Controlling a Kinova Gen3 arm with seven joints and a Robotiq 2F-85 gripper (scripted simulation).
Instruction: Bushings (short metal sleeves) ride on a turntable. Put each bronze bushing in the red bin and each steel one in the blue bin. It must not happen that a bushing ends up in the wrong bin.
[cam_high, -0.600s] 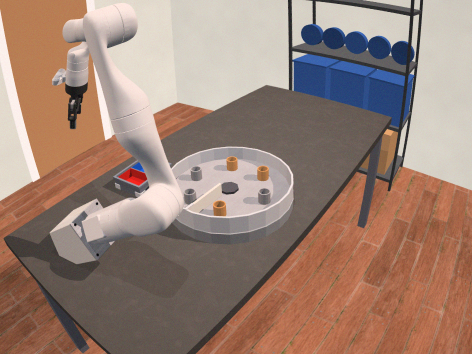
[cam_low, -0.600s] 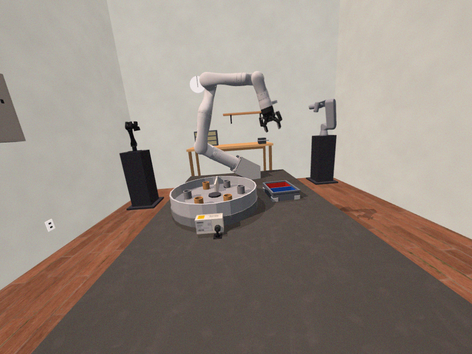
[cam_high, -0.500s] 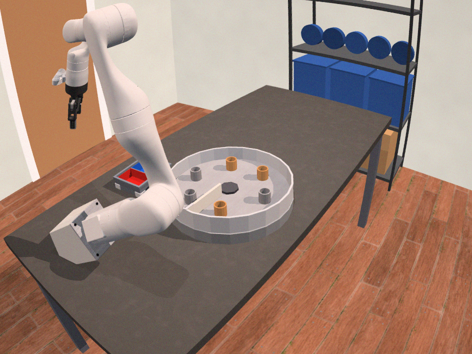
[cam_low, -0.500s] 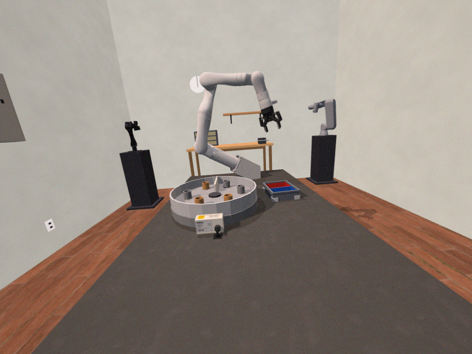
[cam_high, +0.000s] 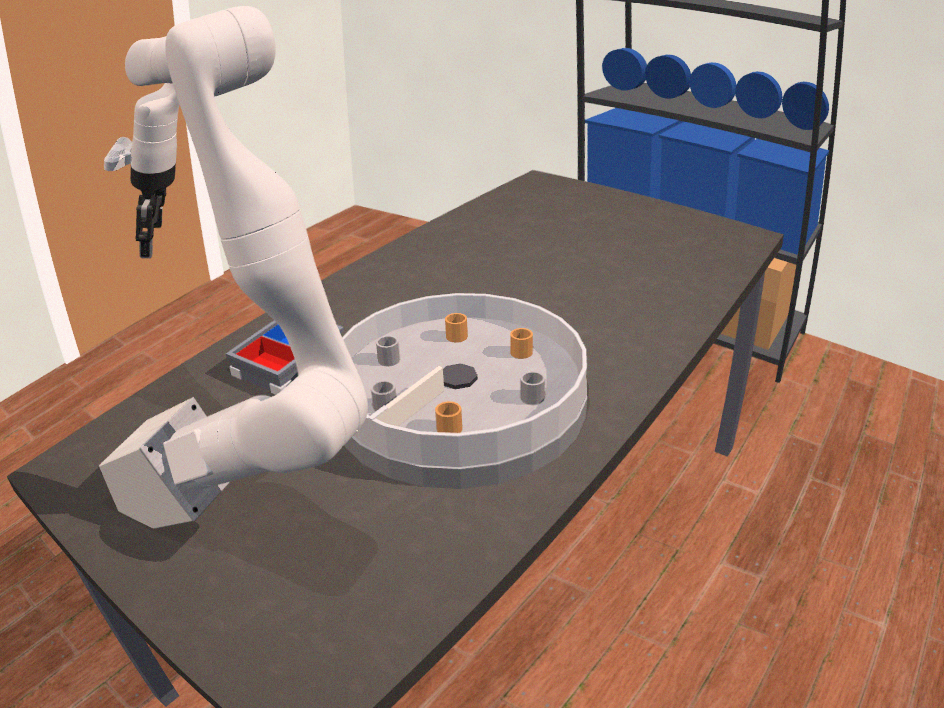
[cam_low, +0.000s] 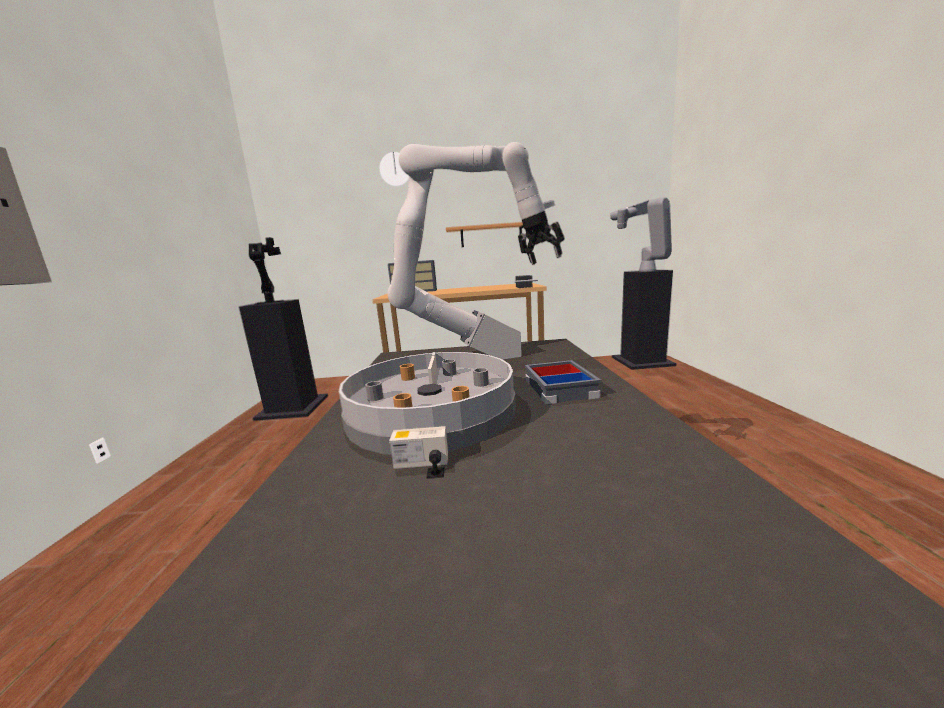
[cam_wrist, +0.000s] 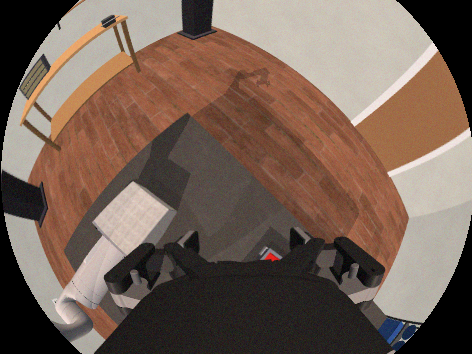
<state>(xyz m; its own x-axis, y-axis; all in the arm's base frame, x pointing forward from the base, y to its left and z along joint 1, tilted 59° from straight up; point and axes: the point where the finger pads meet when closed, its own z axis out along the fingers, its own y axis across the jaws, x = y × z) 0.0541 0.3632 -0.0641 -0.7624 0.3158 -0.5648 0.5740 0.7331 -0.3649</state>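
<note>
- a cream divider (cam_high: 410, 397) (cam_low: 433, 369) partly hides one steel bushing (cam_high: 383, 393) (cam_low: 449, 367) on the turntable (cam_high: 472, 449) (cam_low: 465, 417).
- the gripper (cam_high: 145, 251) (cam_low: 546, 257) (cam_wrist: 244, 240), spread wide, hangs high, well apart from the bushings.

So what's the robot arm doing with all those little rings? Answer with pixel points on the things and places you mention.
Nothing is being held right now. The arm's tool (cam_high: 145, 251) (cam_low: 546, 255) (cam_wrist: 244, 240) is open, up in the air away from the turntable (cam_high: 465, 451) (cam_low: 465, 415). Three bronze and three steel bushings stand on the turntable. The job is to sort bronze into the red bin (cam_high: 263, 354) (cam_low: 554, 369) (cam_wrist: 270, 257) and steel into the blue bin (cam_high: 277, 333) (cam_low: 565, 378).
</note>
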